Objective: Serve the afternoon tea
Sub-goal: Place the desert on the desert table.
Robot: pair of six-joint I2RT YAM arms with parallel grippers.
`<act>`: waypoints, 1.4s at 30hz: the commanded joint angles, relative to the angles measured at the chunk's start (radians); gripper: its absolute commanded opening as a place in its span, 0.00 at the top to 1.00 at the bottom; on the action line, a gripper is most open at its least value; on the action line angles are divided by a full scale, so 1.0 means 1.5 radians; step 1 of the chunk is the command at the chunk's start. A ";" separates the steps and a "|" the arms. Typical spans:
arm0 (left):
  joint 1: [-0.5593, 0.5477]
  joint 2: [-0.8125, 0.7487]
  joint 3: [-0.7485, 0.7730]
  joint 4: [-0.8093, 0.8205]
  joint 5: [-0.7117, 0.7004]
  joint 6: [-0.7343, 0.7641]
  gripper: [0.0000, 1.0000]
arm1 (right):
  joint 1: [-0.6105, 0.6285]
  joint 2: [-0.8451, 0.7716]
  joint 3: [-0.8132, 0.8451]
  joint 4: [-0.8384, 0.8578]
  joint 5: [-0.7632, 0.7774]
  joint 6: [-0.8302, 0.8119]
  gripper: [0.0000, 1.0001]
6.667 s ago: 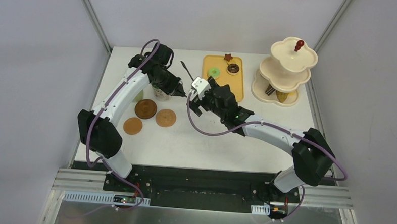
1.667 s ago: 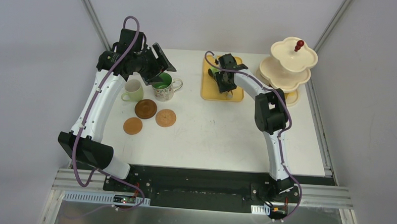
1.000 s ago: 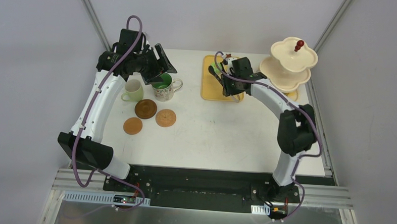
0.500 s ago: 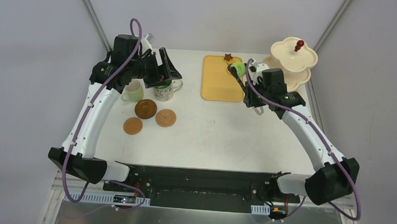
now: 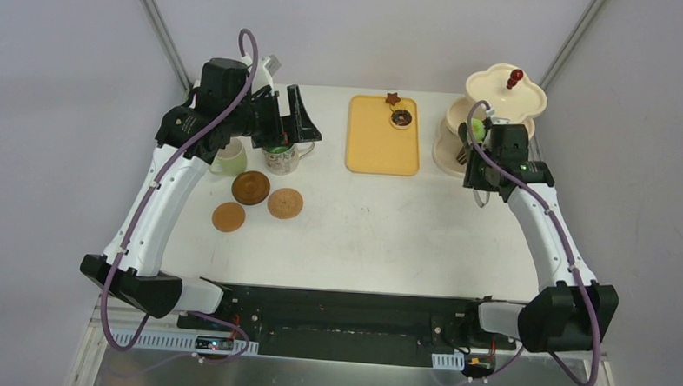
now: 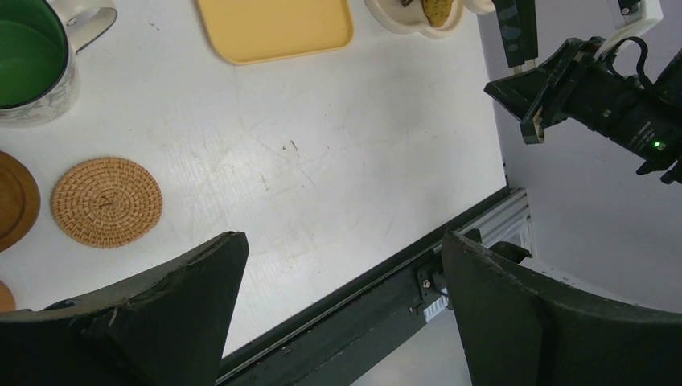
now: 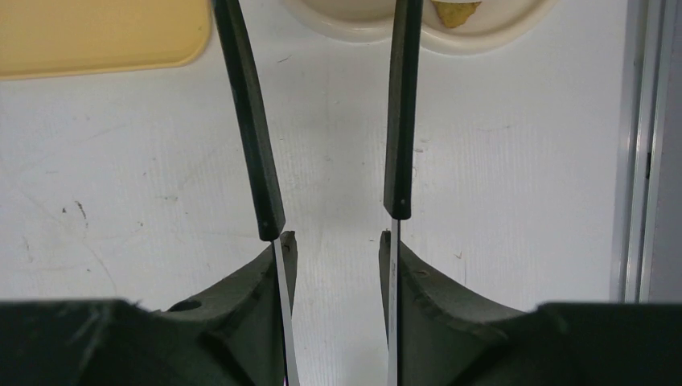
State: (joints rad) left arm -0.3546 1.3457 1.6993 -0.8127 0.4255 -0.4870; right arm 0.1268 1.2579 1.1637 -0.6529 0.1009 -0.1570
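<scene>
My left gripper (image 5: 287,128) hangs open and empty high above the green-lined patterned mug (image 5: 279,158), its fingers (image 6: 185,297) spread wide. A pale green mug (image 5: 229,158) stands to the left of that mug. Three round brown coasters (image 5: 250,187) (image 5: 284,203) (image 5: 228,216) lie in front of them. My right gripper (image 5: 478,161) is shut on the black tongs (image 7: 251,129). The tongs' tips carry a green pastry (image 5: 477,128) at the cream tiered stand (image 5: 498,113) with the red knob (image 5: 514,77). In the right wrist view the tips run out of the top of the frame.
The yellow tray (image 5: 383,147) at the back middle holds a star pastry (image 5: 393,98) and a brown donut (image 5: 401,117). A yellow pastry (image 7: 454,10) lies on the stand's bottom tier (image 7: 515,24). The table's right edge (image 7: 635,161) runs close beside my right gripper.
My left gripper has opened wide and risen off the patterned mug. My right arm has swung the tongs with the green pastry from the yellow tray across to the stand.
</scene>
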 commanded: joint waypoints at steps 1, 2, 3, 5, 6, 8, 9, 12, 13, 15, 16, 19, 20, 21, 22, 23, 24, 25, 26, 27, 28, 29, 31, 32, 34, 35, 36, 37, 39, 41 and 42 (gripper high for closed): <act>-0.013 -0.023 0.020 -0.004 -0.021 0.045 0.05 | -0.043 0.028 0.044 -0.013 0.001 0.014 0.78; -0.015 -0.024 0.023 -0.006 -0.023 0.049 0.05 | -0.049 0.033 0.048 -0.013 -0.001 0.012 0.78; -0.017 -0.024 0.026 -0.008 -0.025 0.053 0.05 | -0.054 0.038 0.051 -0.014 0.004 0.012 0.78; -0.020 -0.024 0.031 -0.008 -0.027 0.059 0.05 | -0.066 0.048 0.058 -0.009 0.008 0.014 0.78; -0.021 -0.025 0.031 -0.008 -0.029 0.062 0.05 | -0.072 0.053 0.061 -0.006 0.007 0.015 0.77; -0.024 -0.026 0.031 -0.011 -0.033 0.068 0.05 | -0.079 0.071 0.071 -0.008 0.008 0.016 0.77; -0.025 -0.027 0.031 -0.013 -0.036 0.070 0.05 | -0.080 0.080 0.076 -0.010 0.010 0.016 0.77; -0.026 -0.031 0.033 -0.018 -0.044 0.077 0.04 | -0.082 0.095 0.085 -0.007 0.009 0.016 0.74; -0.026 -0.031 0.032 -0.018 -0.045 0.080 0.04 | -0.082 0.099 0.086 -0.004 0.010 0.017 0.73; -0.026 -0.031 0.034 -0.019 -0.048 0.082 0.04 | -0.082 0.110 0.094 -0.002 0.015 0.019 0.71; -0.026 -0.031 0.035 -0.019 -0.049 0.083 0.04 | -0.082 0.115 0.099 -0.002 0.021 0.019 0.69; -0.026 -0.028 0.038 -0.018 -0.048 0.083 0.04 | -0.082 0.130 0.111 -0.002 0.041 0.014 0.64; -0.026 -0.028 0.038 -0.018 -0.049 0.083 0.03 | -0.082 0.131 0.113 -0.001 0.041 0.012 0.62; -0.026 -0.028 0.038 -0.018 -0.049 0.082 0.03 | -0.082 0.134 0.115 0.001 0.044 0.011 0.61; -0.026 -0.027 0.039 -0.019 -0.049 0.082 0.03 | -0.083 0.137 0.117 0.002 0.048 0.010 0.59; -0.026 -0.027 0.039 -0.019 -0.049 0.082 0.03 | -0.083 0.141 0.119 0.002 0.051 0.009 0.58; -0.026 -0.027 0.040 -0.019 -0.049 0.082 0.03 | -0.082 0.144 0.121 0.001 0.052 0.008 0.57; -0.026 -0.027 0.040 -0.020 -0.050 0.082 0.02 | -0.082 0.146 0.122 0.001 0.052 0.008 0.57; -0.026 -0.027 0.041 -0.020 -0.051 0.082 0.02 | -0.083 0.148 0.122 0.001 0.053 0.008 0.56; -0.026 -0.026 0.042 -0.021 -0.052 0.083 0.02 | -0.083 0.150 0.122 0.002 0.053 0.007 0.56; -0.026 -0.026 0.043 -0.022 -0.053 0.083 0.02 | -0.082 0.151 0.122 0.003 0.055 0.007 0.55; -0.026 -0.027 0.043 -0.022 -0.053 0.084 0.02 | -0.082 0.153 0.121 0.004 0.057 0.007 0.55; -0.026 -0.026 0.044 -0.022 -0.055 0.085 0.02 | -0.083 0.154 0.122 0.004 0.057 0.007 0.53; -0.026 -0.026 0.046 -0.022 -0.055 0.086 0.02 | -0.082 0.155 0.122 0.004 0.055 0.006 0.52; -0.026 -0.024 0.048 -0.022 -0.055 0.086 0.02 | -0.082 0.152 0.121 0.006 0.056 0.005 0.52; -0.026 -0.024 0.048 -0.022 -0.055 0.085 0.02 | -0.082 0.152 0.120 0.007 0.054 0.003 0.51; -0.026 -0.024 0.046 -0.021 -0.053 0.085 0.02 | -0.083 0.151 0.118 0.008 0.054 0.003 0.51; -0.026 -0.025 0.045 -0.021 -0.053 0.085 0.02 | -0.083 0.151 0.118 0.008 0.054 0.002 0.51; -0.026 -0.027 0.041 -0.021 -0.054 0.085 0.01 | -0.083 0.149 0.118 0.009 0.054 0.001 0.50; -0.026 -0.028 0.039 -0.021 -0.053 0.086 0.01 | -0.082 0.149 0.117 0.009 0.053 0.002 0.50; -0.026 -0.028 0.038 -0.021 -0.054 0.086 0.01 | -0.082 0.148 0.117 0.011 0.052 0.003 0.49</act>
State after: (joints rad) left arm -0.3866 1.3293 1.7329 -0.8516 0.3561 -0.3775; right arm 0.0078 1.4975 1.3022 -0.6636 0.1612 -0.1463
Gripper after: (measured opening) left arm 0.984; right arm 0.506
